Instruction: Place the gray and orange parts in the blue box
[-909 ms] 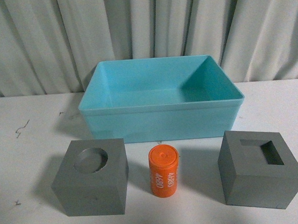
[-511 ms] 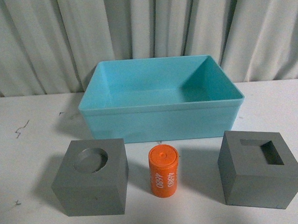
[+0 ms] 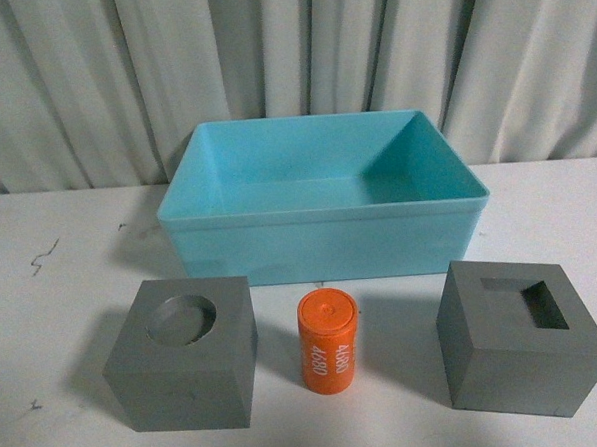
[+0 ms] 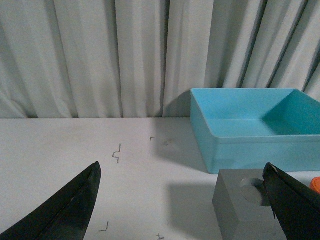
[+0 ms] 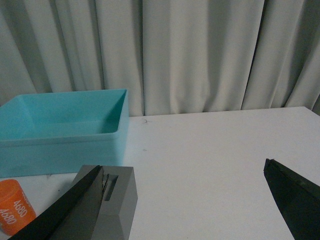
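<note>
On the white desk (image 3: 62,296), a dark squiggle (image 3: 42,257) marks the surface toward the left edge. The left fingers (image 4: 70,210) are spread wide and released, with nothing between them. They hang above bare desk, and their wrist view looks past them to the pale curtain (image 4: 100,55) behind the rear edge. Near the front edge, left of centre, sits the gray cube with the round recess (image 3: 186,365), its shallow recess facing up. The left wrist view shows the same cube (image 4: 240,210) just by the inner finger, though I cannot tell if the two are touching. Beside this cube, at the middle of the front edge and apart from it, the orange cylinder (image 3: 328,347) stands on end, with its white lettering running down its side. Behind these parts, toward the middle of the rear edge, the blue box (image 3: 320,247) sits open at the top with none of the three parts in it. The cylinder is just in front of the box's near wall. Right of the cylinder, also near the front edge and turned slightly askew, is the gray cube with the square hole (image 3: 516,357), clear of both the box and the cylinder. The right fingers (image 5: 295,195) are likewise splayed and released, holding nothing. In the right wrist view one finger overlaps this cube (image 5: 117,200), and the other hangs over bare desk toward the right edge.
</note>
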`<control>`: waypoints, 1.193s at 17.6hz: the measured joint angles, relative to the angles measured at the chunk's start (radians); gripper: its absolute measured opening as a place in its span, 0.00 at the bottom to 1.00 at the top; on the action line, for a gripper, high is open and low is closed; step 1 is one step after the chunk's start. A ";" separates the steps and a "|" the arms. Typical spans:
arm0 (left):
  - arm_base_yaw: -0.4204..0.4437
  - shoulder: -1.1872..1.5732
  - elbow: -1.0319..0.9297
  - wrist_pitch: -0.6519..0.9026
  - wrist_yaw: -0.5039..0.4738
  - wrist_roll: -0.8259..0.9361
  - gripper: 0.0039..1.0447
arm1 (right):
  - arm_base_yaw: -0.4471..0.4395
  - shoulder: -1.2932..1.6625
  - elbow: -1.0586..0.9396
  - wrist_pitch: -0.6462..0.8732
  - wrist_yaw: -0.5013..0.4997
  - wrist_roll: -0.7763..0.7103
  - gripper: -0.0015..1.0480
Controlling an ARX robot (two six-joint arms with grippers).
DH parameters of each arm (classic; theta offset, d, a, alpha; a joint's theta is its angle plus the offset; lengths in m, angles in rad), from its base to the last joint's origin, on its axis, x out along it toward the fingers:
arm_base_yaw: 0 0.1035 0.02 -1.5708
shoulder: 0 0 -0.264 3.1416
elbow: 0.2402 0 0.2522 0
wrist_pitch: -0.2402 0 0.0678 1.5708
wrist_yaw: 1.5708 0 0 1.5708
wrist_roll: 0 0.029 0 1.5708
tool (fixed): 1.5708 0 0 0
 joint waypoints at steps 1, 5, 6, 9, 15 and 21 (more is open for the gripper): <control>0.000 0.000 0.000 0.000 0.000 0.000 0.94 | 0.000 0.000 0.000 0.000 0.000 0.000 0.94; 0.000 0.000 0.000 0.000 0.000 0.000 0.94 | 0.000 0.000 0.000 0.000 0.000 0.000 0.94; 0.000 0.000 0.000 0.000 0.000 0.000 0.94 | 0.000 0.000 0.000 0.000 0.000 0.000 0.94; 0.000 0.000 0.000 0.000 0.000 0.000 0.94 | 0.000 0.000 0.000 0.000 0.000 0.000 0.94; 0.000 0.000 0.000 0.000 0.000 0.000 0.94 | 0.000 0.000 0.000 0.000 0.000 0.000 0.94; 0.000 0.000 0.000 0.000 0.000 0.000 0.94 | -0.296 0.837 0.488 -0.141 -0.303 -0.031 0.94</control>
